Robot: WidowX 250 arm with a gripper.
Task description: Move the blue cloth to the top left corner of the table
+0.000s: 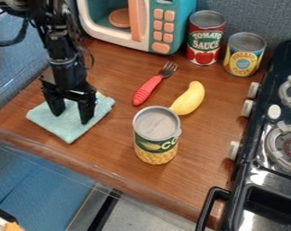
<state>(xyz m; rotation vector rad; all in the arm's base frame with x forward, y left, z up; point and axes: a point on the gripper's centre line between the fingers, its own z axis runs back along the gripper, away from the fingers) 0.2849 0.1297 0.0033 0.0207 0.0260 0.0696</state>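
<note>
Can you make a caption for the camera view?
Claw down at the blue cloth, with a fork and a can nearby.

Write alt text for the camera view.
A robot's black pincer points down at a light blue cloth, fingers apart, on the wooden table's left side. Rightward lie a fork, yellow banana and standing can; behind, a toy microwave; far right, a stove.

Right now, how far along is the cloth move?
Done: nothing yet, by the look of it. The blue cloth lies near the table's front-left part, short of the corner beside the toy microwave.
In hand: gripper down at the cloth, fingers apart, no pinch visible.
Remaining: grasp, shift to the top left corner, release.
</note>
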